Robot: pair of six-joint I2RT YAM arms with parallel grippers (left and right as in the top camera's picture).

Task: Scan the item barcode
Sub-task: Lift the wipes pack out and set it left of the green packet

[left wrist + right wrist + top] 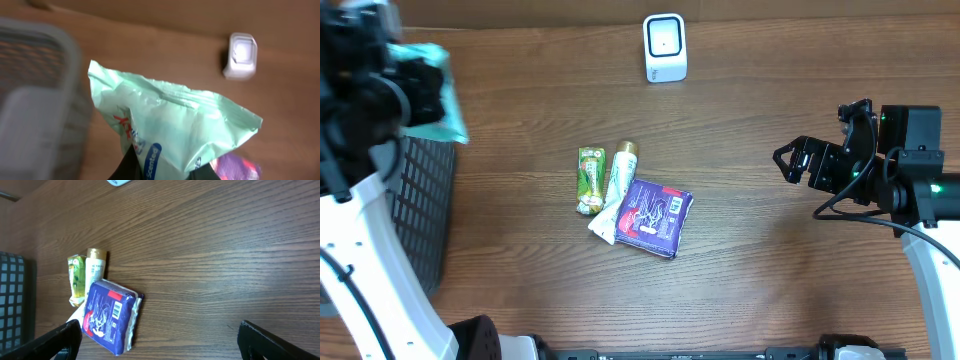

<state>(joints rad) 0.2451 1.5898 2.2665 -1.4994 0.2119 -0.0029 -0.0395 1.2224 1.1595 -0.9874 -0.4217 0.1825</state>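
Spanning the view, a wood table [770, 290] bears a scanner [665, 47]. The left claw [160, 172] grips a pack [175, 115]; the right claw [790, 160] gapes.

Overhead: even, soft light; wood table [770, 280] grain crisp mid-frame. Faint short shadows hugged scanner [665, 47] and purple packet [655, 217]. Scanner face glared white. Left wrist: dimmer, warmer, background blurred; basket [35, 100] at left edge smeared grey, green pouch [170, 120] sharp, upper-right scanner blown out. Right wrist: sharp, evenly lit, grain clear; lower corners dark.
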